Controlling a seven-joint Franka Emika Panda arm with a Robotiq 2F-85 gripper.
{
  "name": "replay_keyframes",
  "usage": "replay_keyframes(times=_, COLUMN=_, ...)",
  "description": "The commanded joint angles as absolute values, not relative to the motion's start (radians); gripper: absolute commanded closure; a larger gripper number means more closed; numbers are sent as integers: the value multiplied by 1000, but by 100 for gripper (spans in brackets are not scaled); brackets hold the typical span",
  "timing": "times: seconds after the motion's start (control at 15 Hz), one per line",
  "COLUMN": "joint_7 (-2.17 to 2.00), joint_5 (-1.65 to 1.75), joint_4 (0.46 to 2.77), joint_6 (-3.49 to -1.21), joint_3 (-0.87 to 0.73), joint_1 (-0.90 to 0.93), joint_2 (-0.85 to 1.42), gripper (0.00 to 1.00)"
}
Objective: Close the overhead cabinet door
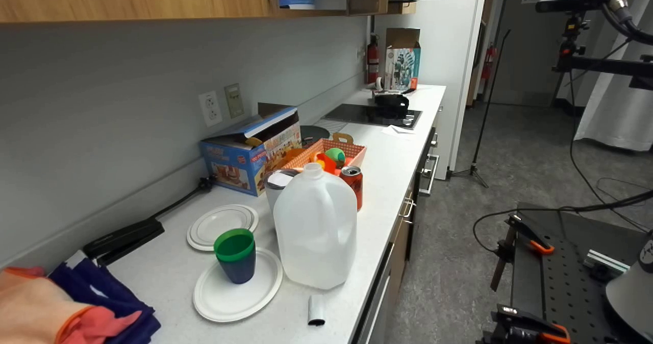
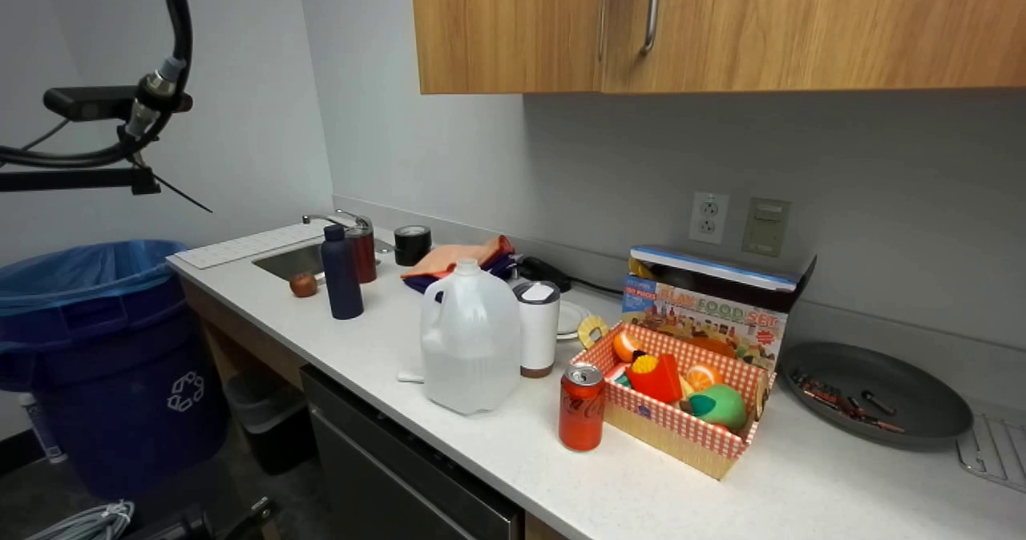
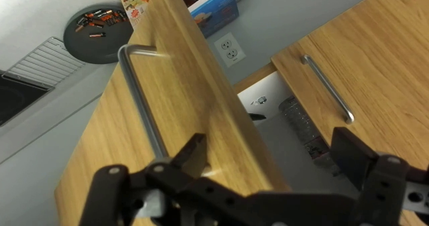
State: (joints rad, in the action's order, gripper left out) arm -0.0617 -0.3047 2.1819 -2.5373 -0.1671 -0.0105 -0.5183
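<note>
Above the bench, the cabinet door hangs ajar, the tool spread by its edge, presumably for pushing.

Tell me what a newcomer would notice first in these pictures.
Probably the overhead cabinet door, standing open in the wrist view, with the spread fingers low in that picture. On the white counter, a translucent jug stands out in both exterior views, with a red can and a checkered basket of toy food near it.

Kitchen, with sink and cooktop
</note>
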Motion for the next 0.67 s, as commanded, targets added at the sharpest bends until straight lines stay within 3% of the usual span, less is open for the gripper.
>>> replay_keyframes(times=0.0, joint_7=-61, joint_5=-328, joint_4=2093, joint_6=-2646, joint_3=-179, joint_1=-16, joint_2=-419, gripper=0)
replay_keyframes(times=0.6, joint_7=-215, joint_5=-322, joint_4=2040, joint_6=-2715, joint_3=-112, joint_1=-22, joint_2=-342, gripper=0)
